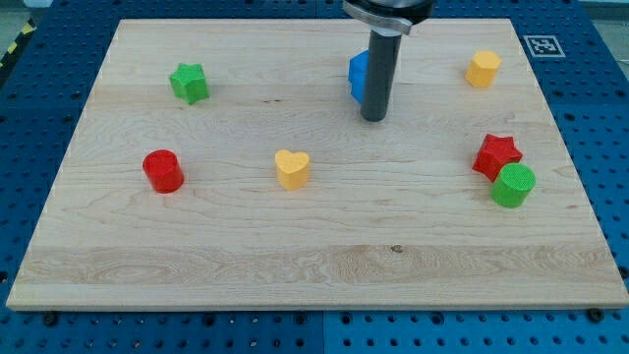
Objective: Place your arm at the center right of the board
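Note:
My tip (373,118) rests on the wooden board (314,265) at the upper middle of the view. A blue block (358,75) sits just behind the rod, partly hidden by it, its shape unclear. At the view's right a red star block (495,153) touches a green cylinder block (513,185). A yellow hexagon block (483,69) lies at the upper right. My tip is well to the left of these right-side blocks.
A yellow heart block (292,168) lies near the middle, below and left of my tip. A red cylinder block (163,170) sits at the left. A green star block (190,83) is at the upper left. A marker tag (542,45) is beside the top right corner.

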You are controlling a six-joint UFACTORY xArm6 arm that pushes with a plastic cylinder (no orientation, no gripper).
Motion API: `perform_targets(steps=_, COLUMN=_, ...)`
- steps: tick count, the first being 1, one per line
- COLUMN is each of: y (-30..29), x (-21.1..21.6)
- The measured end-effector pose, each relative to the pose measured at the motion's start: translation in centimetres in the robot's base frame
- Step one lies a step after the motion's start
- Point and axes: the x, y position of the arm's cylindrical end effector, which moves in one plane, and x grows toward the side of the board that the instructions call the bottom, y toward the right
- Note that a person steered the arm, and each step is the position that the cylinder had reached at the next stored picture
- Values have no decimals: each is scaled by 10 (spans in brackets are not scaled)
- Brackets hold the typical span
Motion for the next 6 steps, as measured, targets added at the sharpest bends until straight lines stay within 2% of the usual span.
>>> perform_targets(steps=4, y=8, x=9)
perform_targets(steps=5, y=27, x=15)
perform_targets(steps=6, y=86, x=16)
